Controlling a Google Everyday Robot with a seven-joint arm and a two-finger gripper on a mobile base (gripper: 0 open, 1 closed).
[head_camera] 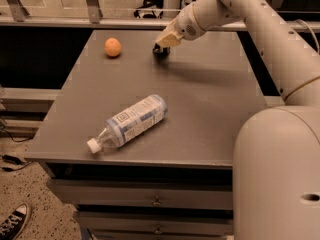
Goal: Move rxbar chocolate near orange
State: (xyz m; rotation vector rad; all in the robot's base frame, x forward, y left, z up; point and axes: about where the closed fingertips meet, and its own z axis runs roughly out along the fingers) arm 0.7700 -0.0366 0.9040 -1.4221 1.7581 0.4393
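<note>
Our arm [260,29] is smooth cream-white tubing with small dark screw holes along one side. A bulky rounded cream shell [275,174] carries one dark recess. Our tan, wedge-shaped hand [161,46] sits low over the bench's [210,99] far side.
</note>
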